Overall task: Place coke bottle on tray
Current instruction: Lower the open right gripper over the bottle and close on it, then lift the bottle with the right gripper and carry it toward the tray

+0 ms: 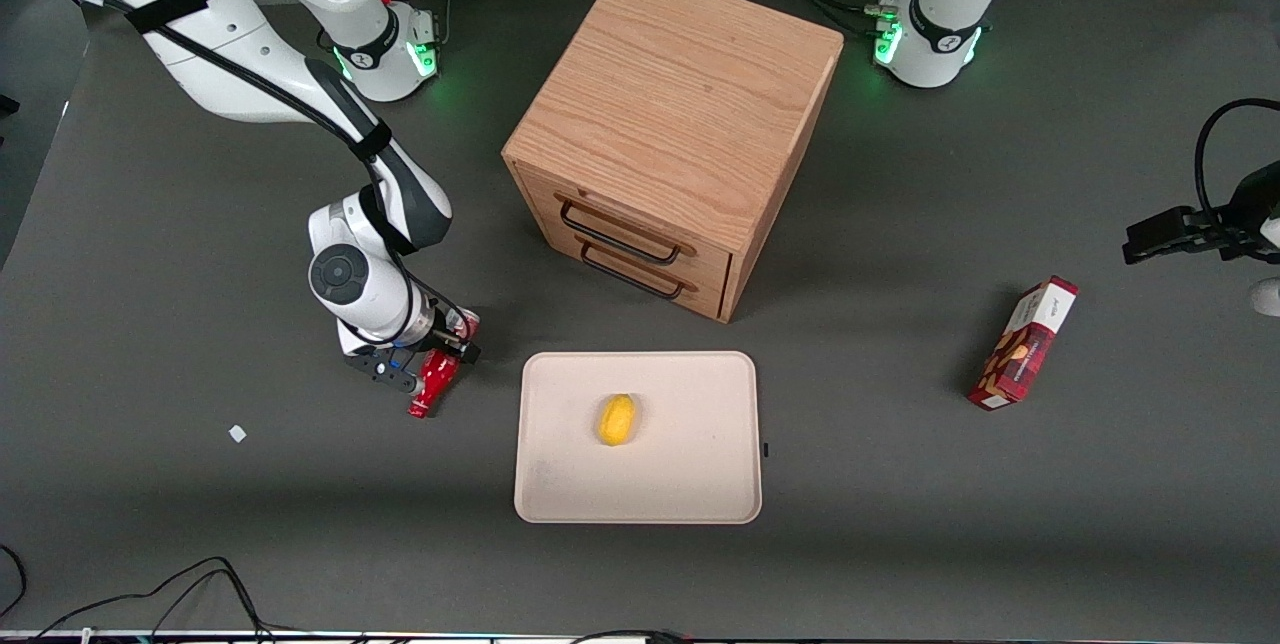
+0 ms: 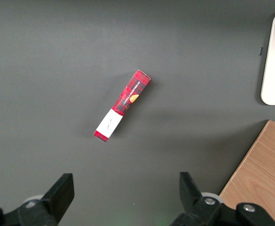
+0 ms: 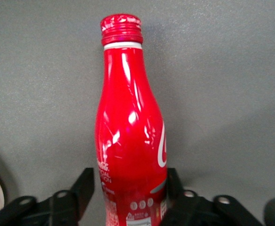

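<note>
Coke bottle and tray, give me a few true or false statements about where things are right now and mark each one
1. The gripper is shut on the coke bottle. True.
2. The coke bottle is on the tray. False: it is beside the tray, toward the working arm's end.
3. A yellow object lies on the tray. True.
4. The snack box sits on the wooden cabinet. False: it is on the table, toward the parked arm's end.
</note>
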{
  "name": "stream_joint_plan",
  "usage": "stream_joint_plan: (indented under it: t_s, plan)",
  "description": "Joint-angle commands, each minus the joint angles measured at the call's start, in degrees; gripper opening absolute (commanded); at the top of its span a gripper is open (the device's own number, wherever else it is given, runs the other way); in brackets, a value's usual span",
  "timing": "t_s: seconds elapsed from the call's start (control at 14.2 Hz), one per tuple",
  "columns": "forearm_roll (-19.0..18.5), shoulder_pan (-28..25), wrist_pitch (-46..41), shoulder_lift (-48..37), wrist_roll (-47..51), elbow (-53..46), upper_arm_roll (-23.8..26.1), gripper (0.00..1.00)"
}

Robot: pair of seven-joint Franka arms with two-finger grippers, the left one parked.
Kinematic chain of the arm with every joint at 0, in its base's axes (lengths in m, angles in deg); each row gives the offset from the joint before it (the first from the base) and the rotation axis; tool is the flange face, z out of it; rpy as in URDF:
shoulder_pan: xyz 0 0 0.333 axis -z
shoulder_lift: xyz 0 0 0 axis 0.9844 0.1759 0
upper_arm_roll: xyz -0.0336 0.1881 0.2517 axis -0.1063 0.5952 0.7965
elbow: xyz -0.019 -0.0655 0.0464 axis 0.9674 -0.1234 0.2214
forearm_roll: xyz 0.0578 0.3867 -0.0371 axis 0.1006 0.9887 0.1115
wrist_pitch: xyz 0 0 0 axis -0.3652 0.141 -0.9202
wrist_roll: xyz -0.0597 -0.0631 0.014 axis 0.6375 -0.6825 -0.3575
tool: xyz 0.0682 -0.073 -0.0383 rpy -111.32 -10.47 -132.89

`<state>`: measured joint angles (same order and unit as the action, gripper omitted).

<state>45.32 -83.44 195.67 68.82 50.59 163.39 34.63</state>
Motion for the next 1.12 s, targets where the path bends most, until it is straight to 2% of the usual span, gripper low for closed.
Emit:
stream_joint_plan:
  t_s: [0.0,0.35,0.63,0.91,1.05]
  plan:
    - [-2.2,-0.6,0.5,0.5,2.5,-0.9,-0.4,0.0]
    - [-2.6,-0.6,0.4,0.3,2.5,-0.9,-0.4,0.0]
    - [-2.6,0.4,-2.4,-4.1,0.9,-1.1,-0.2,0.0]
    - [-2.0,0.5,-18.0,-7.4,-2.8,-8.5,0.4,0.0]
    - [0.3,2.8,-24.7,-9.2,-5.7,-11.7,2.3,0.0]
